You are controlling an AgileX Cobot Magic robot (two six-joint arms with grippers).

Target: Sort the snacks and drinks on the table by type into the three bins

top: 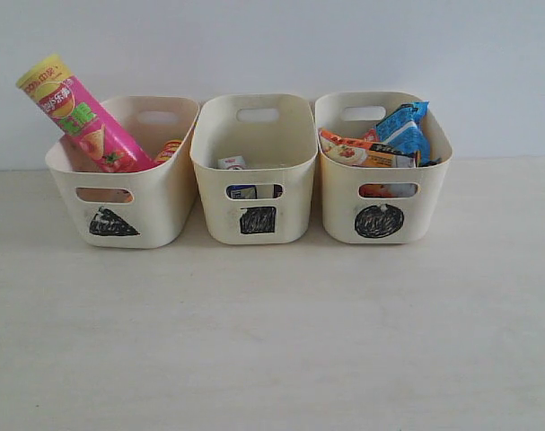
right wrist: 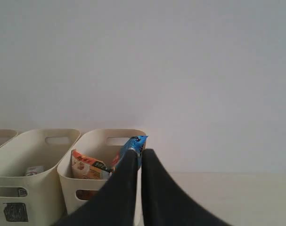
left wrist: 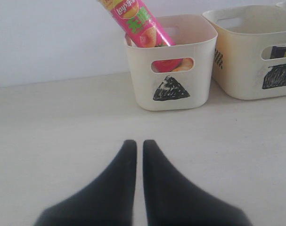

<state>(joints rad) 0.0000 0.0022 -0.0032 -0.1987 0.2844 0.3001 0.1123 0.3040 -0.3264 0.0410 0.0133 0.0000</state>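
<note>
Left gripper (left wrist: 139, 143): jaws together with only a slit between them, nothing held, over the bare bench (left wrist: 62, 122). Straight ahead of it and well apart stands the triangle bin (left wrist: 201, 70). The pink chip tube (left wrist: 140, 23) leans in that bin, its top sticking out over the rim. The yellow-orange tube (top: 169, 150) is also in there, only its end showing. The square bin (left wrist: 241, 61) is ahead too, beside the triangle bin on the right arm's side. A white carton (top: 232, 162) top is visible inside; the rest is too hidden to tell.

Right gripper (right wrist: 139, 151): closed, empty, raised. The circle bin (right wrist: 67, 200) is ahead of and below it, holding the blue packet (right wrist: 134, 142) and the orange bag (right wrist: 86, 167). The packet's tip pokes above the rim behind the fingertips, not gripped.
</note>
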